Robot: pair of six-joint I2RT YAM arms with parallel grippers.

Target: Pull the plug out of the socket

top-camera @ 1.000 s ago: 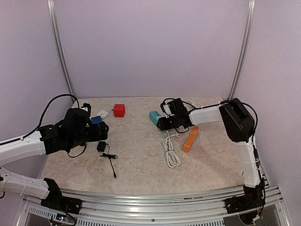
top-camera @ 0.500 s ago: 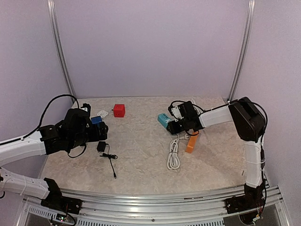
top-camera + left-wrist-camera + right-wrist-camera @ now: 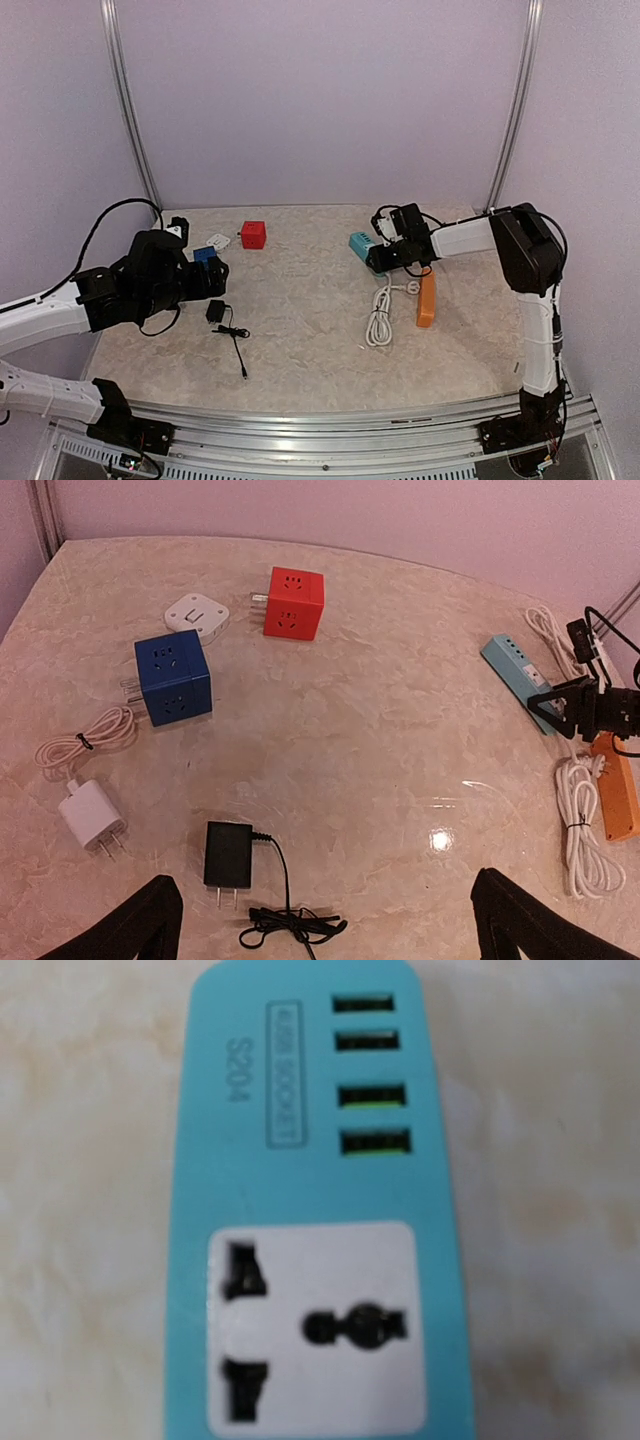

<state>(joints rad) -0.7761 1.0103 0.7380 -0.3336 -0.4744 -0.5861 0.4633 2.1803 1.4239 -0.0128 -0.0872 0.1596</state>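
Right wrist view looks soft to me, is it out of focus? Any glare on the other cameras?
Right wrist: yes, the power strip fills the frame at close range and is slightly blurred. Left wrist: sharp, with one bright reflection on the table toward the lower right. Top external: even light, no glare, only soft shadows.
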